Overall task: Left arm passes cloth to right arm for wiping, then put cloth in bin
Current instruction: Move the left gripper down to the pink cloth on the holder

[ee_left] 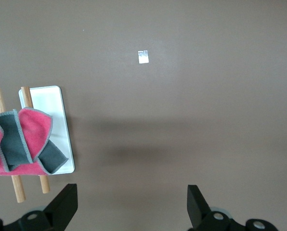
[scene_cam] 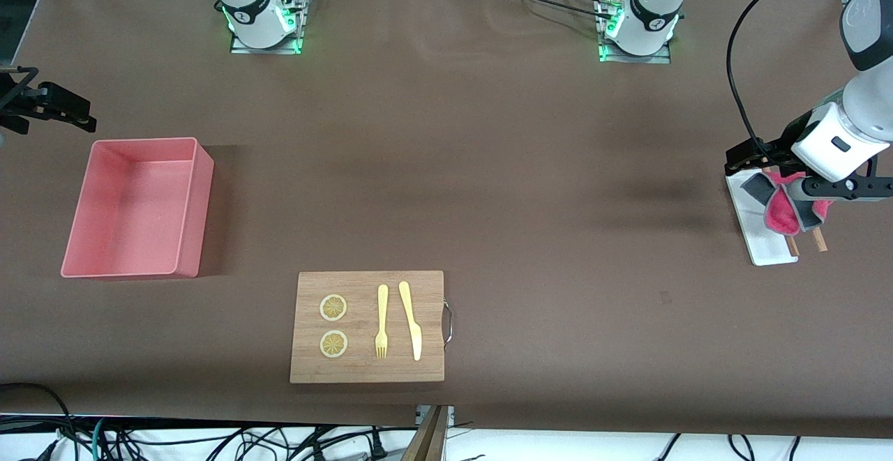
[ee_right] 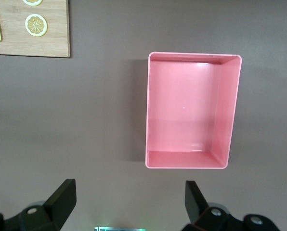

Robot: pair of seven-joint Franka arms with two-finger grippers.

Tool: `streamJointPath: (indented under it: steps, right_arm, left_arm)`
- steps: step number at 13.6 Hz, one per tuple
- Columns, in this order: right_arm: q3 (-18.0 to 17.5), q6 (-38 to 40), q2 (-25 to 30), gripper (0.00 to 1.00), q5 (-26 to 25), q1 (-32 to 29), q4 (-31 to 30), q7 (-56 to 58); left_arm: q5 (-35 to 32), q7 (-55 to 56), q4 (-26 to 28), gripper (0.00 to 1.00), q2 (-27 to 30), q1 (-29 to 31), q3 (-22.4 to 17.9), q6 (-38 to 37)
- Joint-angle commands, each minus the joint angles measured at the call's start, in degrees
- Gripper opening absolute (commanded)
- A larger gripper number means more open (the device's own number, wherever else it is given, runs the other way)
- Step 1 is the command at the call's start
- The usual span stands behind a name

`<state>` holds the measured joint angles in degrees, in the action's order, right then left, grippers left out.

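Note:
The cloth (scene_cam: 781, 211), magenta-pink with dark grey folds, hangs over two wooden rods (scene_cam: 819, 240) on a small white tray (scene_cam: 764, 245) at the left arm's end of the table. It also shows in the left wrist view (ee_left: 32, 127). My left gripper (scene_cam: 748, 157) hovers open and empty (ee_left: 133, 207) over bare table just beside the tray, apart from the cloth. The salmon-pink bin (scene_cam: 199, 203) stands empty at the right arm's end of the table (ee_right: 230, 106). My right gripper (scene_cam: 63, 109) is open and empty (ee_right: 129, 204), in the air beside the bin.
A wooden cutting board (scene_cam: 370, 370) with two lemon slices, a yellow fork and a yellow knife lies near the front edge; its corner shows in the right wrist view (ee_right: 52, 33). A small white tag (ee_left: 143, 57) lies on the brown table cover.

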<state>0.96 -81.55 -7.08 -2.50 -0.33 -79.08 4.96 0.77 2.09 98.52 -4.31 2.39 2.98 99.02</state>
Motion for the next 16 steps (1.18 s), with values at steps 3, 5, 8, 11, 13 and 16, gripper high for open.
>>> streamJointPath:
  steps: [3,5,8,11,13,16]
  right_arm:
    - [-0.4,-0.4,0.6,1.00,0.8,-0.6,-0.7,-0.5]
    - [-0.3,-0.5,0.6,1.00,0.8,-0.6,-0.7,-0.4]
    - [-0.3,-0.5,0.6,1.00,0.8,-0.6,-0.7,-0.5]
    - [-0.3,-0.5,0.6,1.00,0.8,-0.6,-0.7,-0.5]
    - [-0.3,-0.5,0.6,1.00,0.8,-0.6,-0.7,-0.5]
    - [-0.3,-0.5,0.6,1.00,0.8,-0.6,-0.7,-0.5]
  left_arm:
    - [-0.6,1.9,-0.5,1.00,0.8,0.1,1.2,-1.8]
    - [-0.6,1.8,-0.3,1.00,0.8,0.2,1.2,-2.3]
    - [-0.6,0.9,-0.5,1.00,0.4,0.8,0.7,-2.4]
    - [-0.9,0.7,-0.5,1.00,0.2,2.1,0.7,-2.4]
    - [-1.1,0.7,-0.5,1.00,0.1,2.4,0.7,-2.4]
    - [-0.6,0.6,-0.7,1.00,0.2,2.6,0.7,-2.4]
